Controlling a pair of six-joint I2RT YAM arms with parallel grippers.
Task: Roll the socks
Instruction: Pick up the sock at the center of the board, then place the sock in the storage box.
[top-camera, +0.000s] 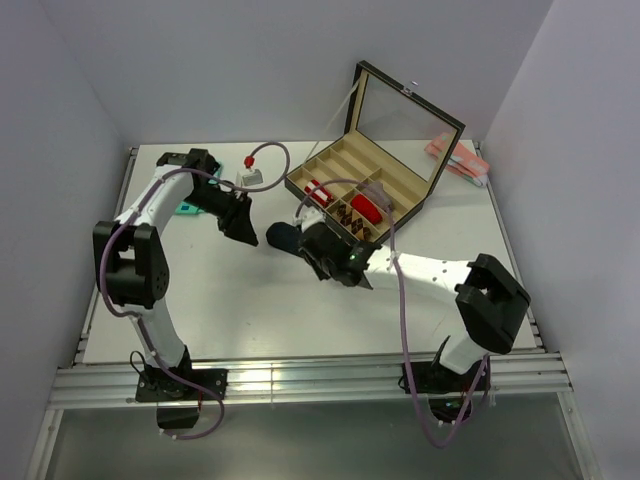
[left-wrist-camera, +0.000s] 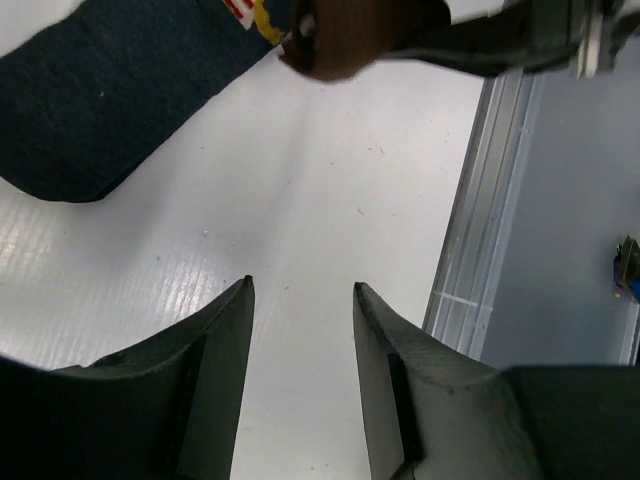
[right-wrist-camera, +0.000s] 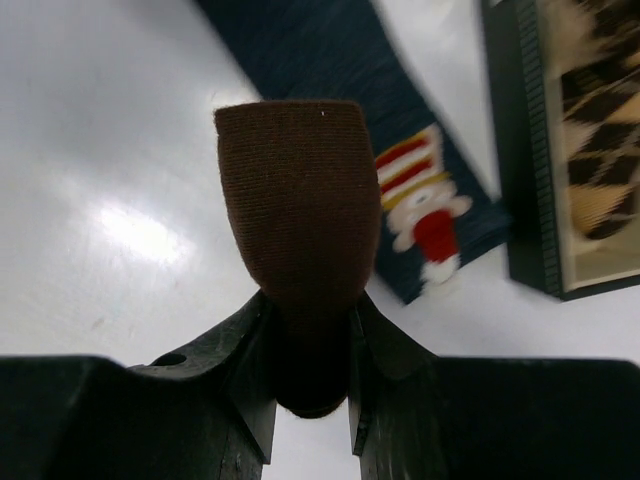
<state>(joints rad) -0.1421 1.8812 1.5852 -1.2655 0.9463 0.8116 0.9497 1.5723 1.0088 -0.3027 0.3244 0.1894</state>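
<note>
Right gripper (right-wrist-camera: 310, 300): jaws closed on the brown sock (right-wrist-camera: 298, 200), whose rounded end stands out past the fingertips at the centre of the right wrist view.

Left gripper (left-wrist-camera: 303, 287): jaws parted, with only bare table (left-wrist-camera: 330, 180) between them.

Navy sock (left-wrist-camera: 100, 100): lies flat on the table at the upper left of the left wrist view, apart from the left fingertips. A red-and-white figure is printed on it beside the brown sock. In the top view it sits at centre frame, just left of the right gripper and near the open compartment box (top-camera: 405, 115).
</note>
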